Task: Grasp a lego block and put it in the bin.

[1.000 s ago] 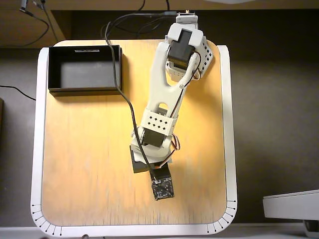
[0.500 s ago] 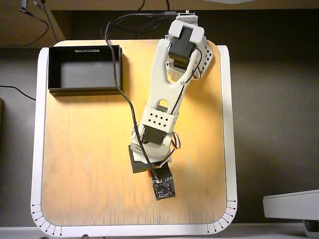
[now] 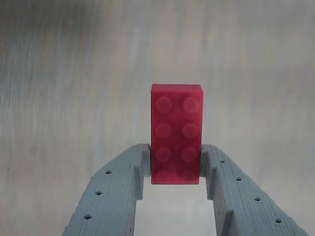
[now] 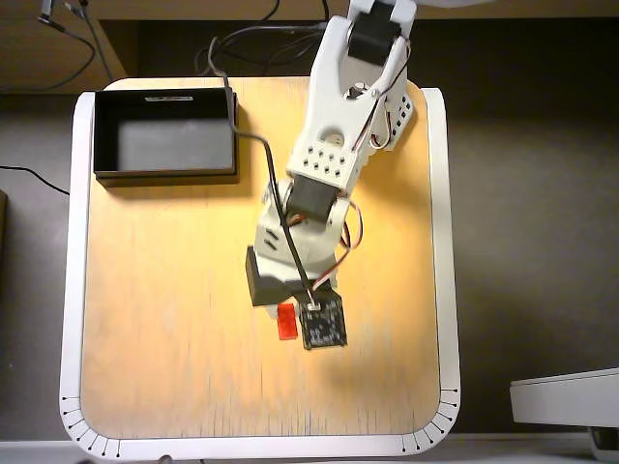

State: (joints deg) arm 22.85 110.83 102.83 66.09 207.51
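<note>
Brick pinched and off toward the bin!

In the overhead view my arm has pulled back toward its base since a second ago, and the red brick (image 4: 287,321), then hidden under my wrist, now pokes out beside the camera board. That tells me the pick worked and the carry can begin. In the wrist view my pincer (image 3: 175,167) is closed on the brick (image 3: 176,132), both fingers pressing its long sides at the near end, studs facing the camera, the rest sticking out ahead. It looks lifted clear of the desk (image 4: 174,319), though the blur makes that hard to swear to. The bin (image 4: 106,135) waits empty at the far left corner, well apart.
</note>
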